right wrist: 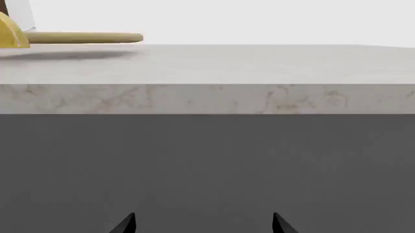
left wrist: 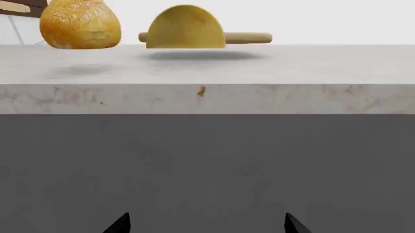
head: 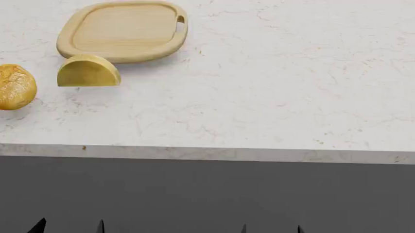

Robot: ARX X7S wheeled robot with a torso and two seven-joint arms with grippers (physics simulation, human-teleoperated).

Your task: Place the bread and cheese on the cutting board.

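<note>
The bread [head: 14, 87], a crusty golden roll, lies on the white counter at the far left; it also shows in the left wrist view [left wrist: 79, 24]. The cheese [head: 87, 72], a pale yellow half-wheel, stands just in front of the cutting board [head: 123, 30], which lies empty at the back left; both show in the left wrist view, cheese [left wrist: 185, 28] before the board's edge [left wrist: 250, 37]. My left gripper [head: 69, 226] and right gripper [head: 271, 228] hang open and empty below the counter's front edge, far from the food.
The marble counter [head: 272, 87] has a thick front edge [head: 207, 154] above a dark grey cabinet face [head: 207, 194]. Both grippers face that cabinet face from below counter height.
</note>
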